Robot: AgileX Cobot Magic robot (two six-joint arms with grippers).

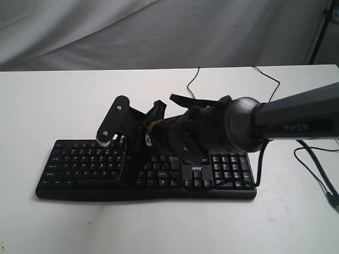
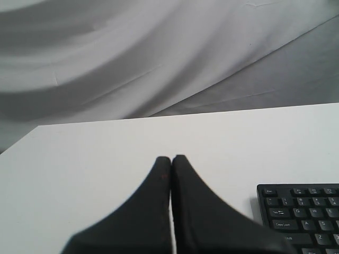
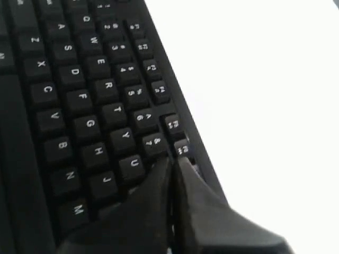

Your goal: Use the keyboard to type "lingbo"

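Observation:
The black keyboard (image 1: 90, 168) with its white "acer" logo lies across the white table (image 1: 47, 100). My right arm reaches in from the right, low over the keyboard's middle. The right gripper (image 1: 118, 142) is shut and holds nothing. In the right wrist view the right gripper (image 3: 175, 160) has its fingertips pressed together just past the U and 7 keys, over the keyboard (image 3: 79, 95); whether they touch a key cannot be told. The left gripper (image 2: 171, 157) is shut and empty, over bare table beside the keyboard's Esc corner (image 2: 304, 211). It is out of the exterior view.
The keyboard's thin black cable (image 1: 193, 84) runs back over the table. More black cables (image 1: 318, 174) trail at the right edge. A grey cloth backdrop (image 1: 159, 32) hangs behind the table and a black stand leg (image 1: 320, 32) is at the top right.

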